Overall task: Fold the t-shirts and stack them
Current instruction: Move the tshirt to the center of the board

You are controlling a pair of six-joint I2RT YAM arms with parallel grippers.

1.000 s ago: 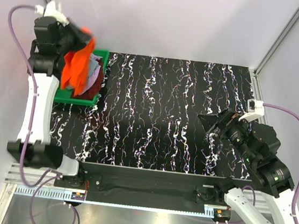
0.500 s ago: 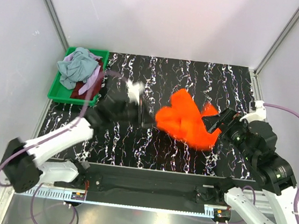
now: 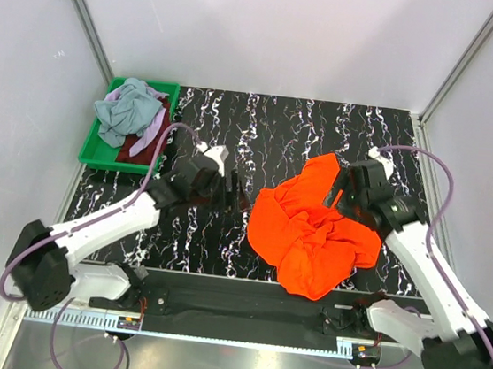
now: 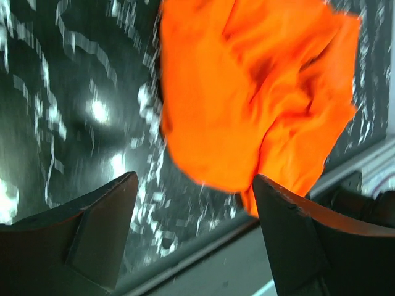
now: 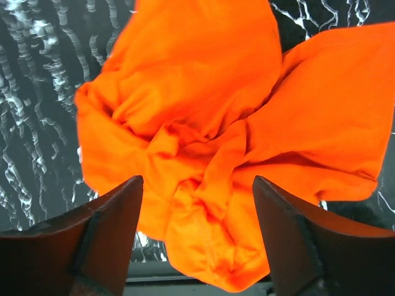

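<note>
The left arm (image 3: 108,222) and the right arm (image 3: 436,277) are built alike: long, smooth white shells run between chunky black joint housings. A lilac cable (image 3: 436,166) loops loosely beside each arm. Each arm ends in a black two-fingered gripper. The fingers (image 4: 92,240) are broad, matte black wedges with bevelled edges and faint pale scuffs.

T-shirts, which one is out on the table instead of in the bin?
The orange shirt, crumpled on the table; the other shirts lie heaped in the green bin.
</note>
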